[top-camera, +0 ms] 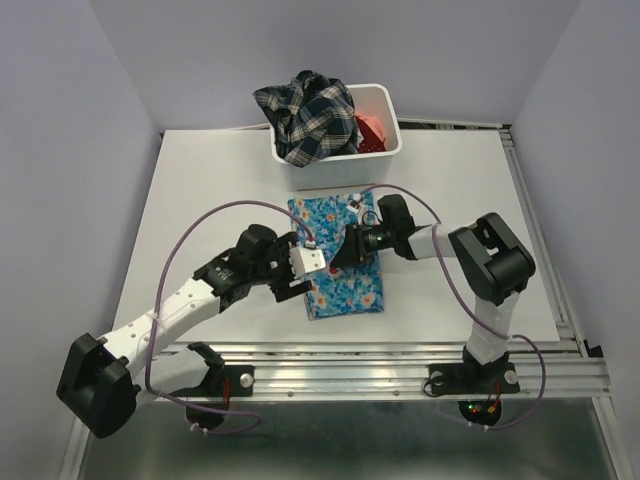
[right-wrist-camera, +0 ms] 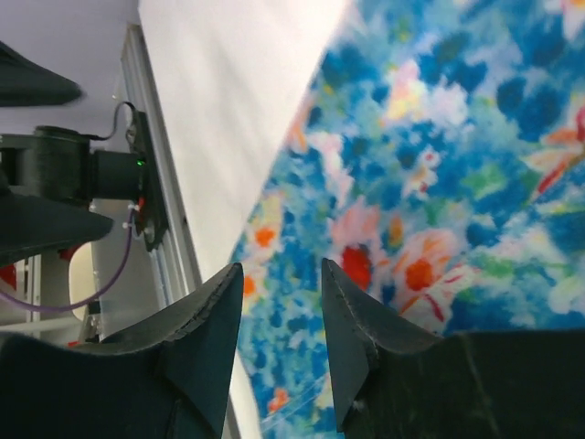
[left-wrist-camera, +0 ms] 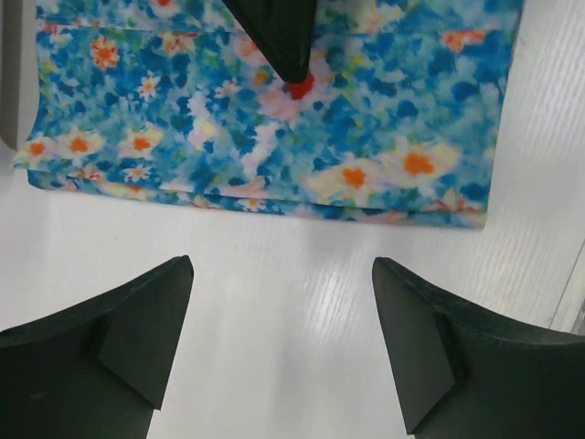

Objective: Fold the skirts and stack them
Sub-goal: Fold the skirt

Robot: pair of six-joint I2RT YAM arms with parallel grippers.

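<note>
Wide-spread black fingers of the left gripper [left-wrist-camera: 283, 274] hover over bare white table [top-camera: 200, 200], with nothing between them, just off the long left-hand edge of the blue floral skirt [top-camera: 345, 285]. That skirt lies folded into a flat rectangle at the middle of the table. Its long axis runs from the near rail toward the back wall, with the near end swung slightly to the right. Layered fold edges face the left gripper.

From the other side, the right gripper [right-wrist-camera: 279, 274] reaches in over the cloth, its tips down at the flowered surface near the skirt's middle. Its jaws stand only a narrow gap apart, and no cloth is visibly pinched between them.

Just beyond the skirt's far short edge sits a white bin [top-camera: 340, 170]. It holds a heaped dark plaid skirt [top-camera: 305, 115] and, to its right, a coral-red skirt [top-camera: 372, 128].
</note>
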